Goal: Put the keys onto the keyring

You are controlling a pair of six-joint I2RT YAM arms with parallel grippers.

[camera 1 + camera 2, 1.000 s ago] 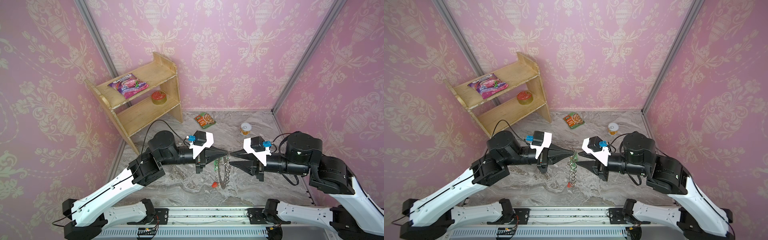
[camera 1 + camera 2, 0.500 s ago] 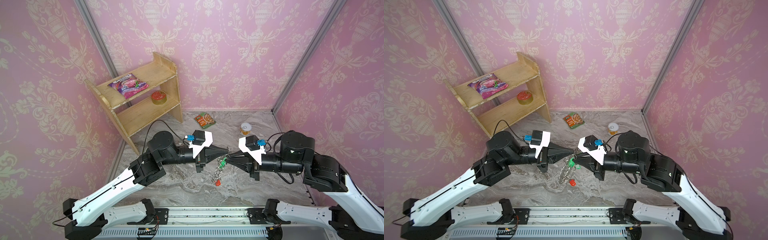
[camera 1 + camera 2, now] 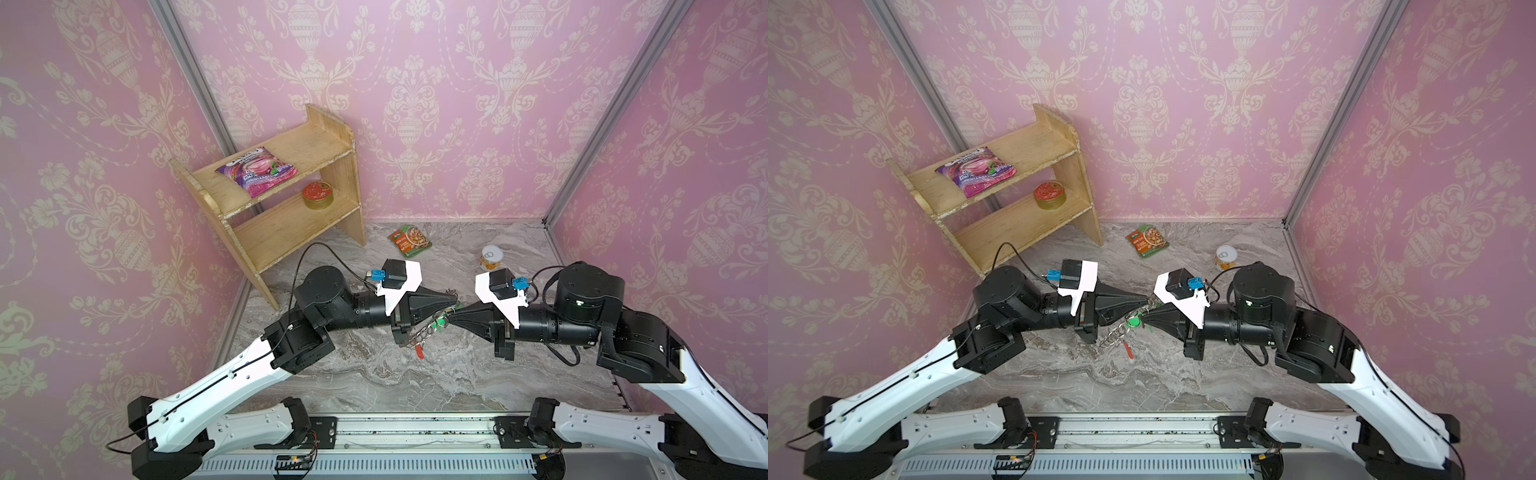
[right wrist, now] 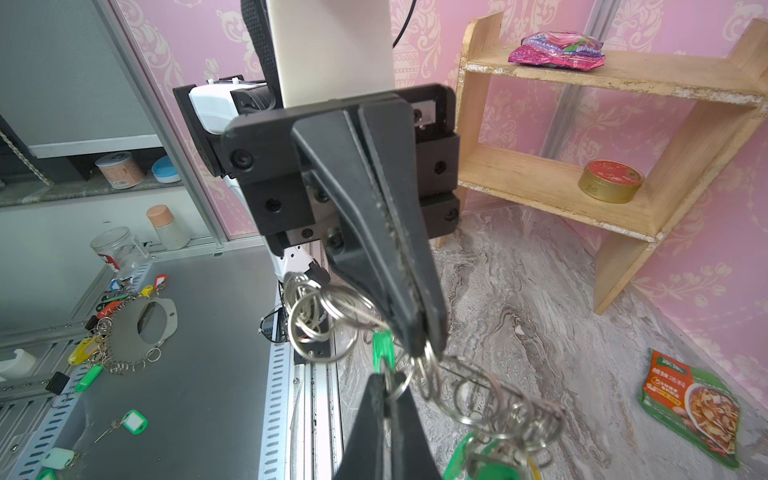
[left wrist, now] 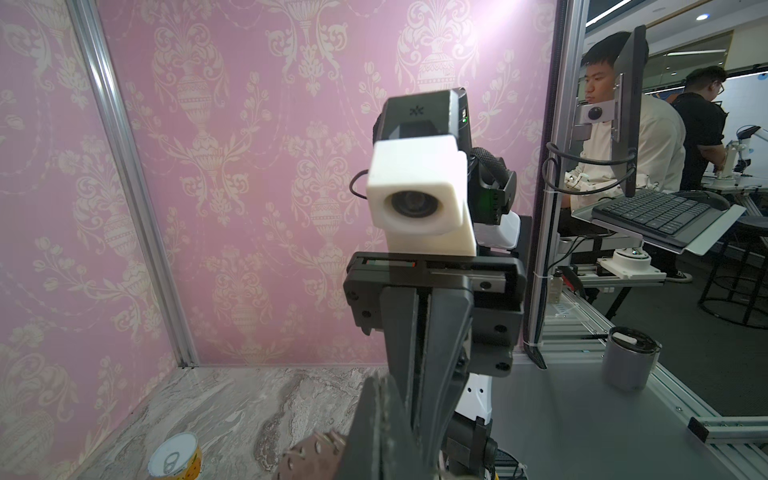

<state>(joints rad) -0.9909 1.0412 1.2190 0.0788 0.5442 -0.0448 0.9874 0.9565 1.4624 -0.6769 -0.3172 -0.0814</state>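
Right wrist view: the keyring (image 4: 519, 409), edged with wire loops, hangs in the air above the marble table (image 4: 519, 291). The left gripper (image 4: 419, 345) pinches its loops, jaws together. The right gripper (image 4: 388, 386) is clamped on a green key (image 4: 382, 349) beside them. In both top views a red key (image 3: 419, 352) (image 3: 1128, 350) dangles lowest.

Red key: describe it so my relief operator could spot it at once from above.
Over the middle of the marble table, the left gripper and right gripper meet tip to tip. The keyring of silver loops sags from those tips, and the red key dangles at its lowest end; the green key sits up by the tips.
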